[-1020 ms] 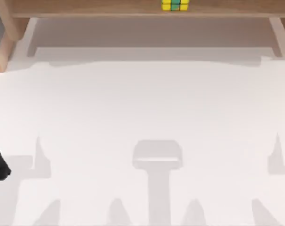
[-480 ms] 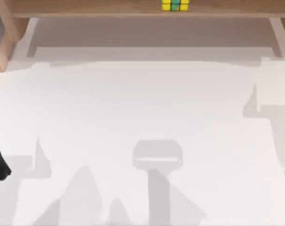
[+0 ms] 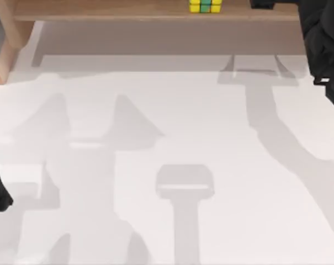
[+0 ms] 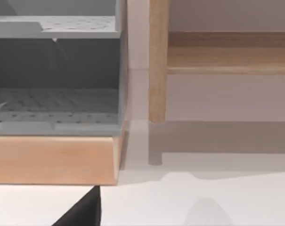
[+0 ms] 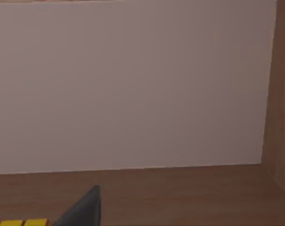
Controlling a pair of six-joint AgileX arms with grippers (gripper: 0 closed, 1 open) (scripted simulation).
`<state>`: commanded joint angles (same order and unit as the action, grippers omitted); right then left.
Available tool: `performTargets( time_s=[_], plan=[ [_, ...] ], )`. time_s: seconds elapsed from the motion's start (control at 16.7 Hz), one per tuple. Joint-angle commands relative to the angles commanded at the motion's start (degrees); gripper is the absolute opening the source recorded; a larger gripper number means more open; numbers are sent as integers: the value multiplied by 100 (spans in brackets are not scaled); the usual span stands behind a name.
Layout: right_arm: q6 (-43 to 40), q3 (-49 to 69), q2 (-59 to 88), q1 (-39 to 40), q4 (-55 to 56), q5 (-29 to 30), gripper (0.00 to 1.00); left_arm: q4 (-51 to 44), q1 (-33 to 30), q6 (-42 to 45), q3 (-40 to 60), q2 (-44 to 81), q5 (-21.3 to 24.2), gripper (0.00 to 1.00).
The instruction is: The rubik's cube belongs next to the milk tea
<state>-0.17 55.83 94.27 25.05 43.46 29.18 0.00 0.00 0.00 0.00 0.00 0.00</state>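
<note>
From above, the rubik's cube (image 3: 205,6) sat square on the wooden shelf (image 3: 100,10) at the table's far edge, right arm (image 3: 321,49) just right of it. The right wrist view caught its yellow edge (image 5: 20,222). Neither gripper's opening could be told.
</note>
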Motion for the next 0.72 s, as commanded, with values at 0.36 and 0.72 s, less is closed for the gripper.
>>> performTargets(
  time_s=[0.36, 0.72],
  plan=[
    [85, 1421, 2653, 843, 767, 694, 100, 0, 0, 0, 0, 0, 0, 100],
    [108, 1782, 3263, 1075, 926, 866, 100, 0, 0, 0, 0, 0, 0, 100]
  ],
)
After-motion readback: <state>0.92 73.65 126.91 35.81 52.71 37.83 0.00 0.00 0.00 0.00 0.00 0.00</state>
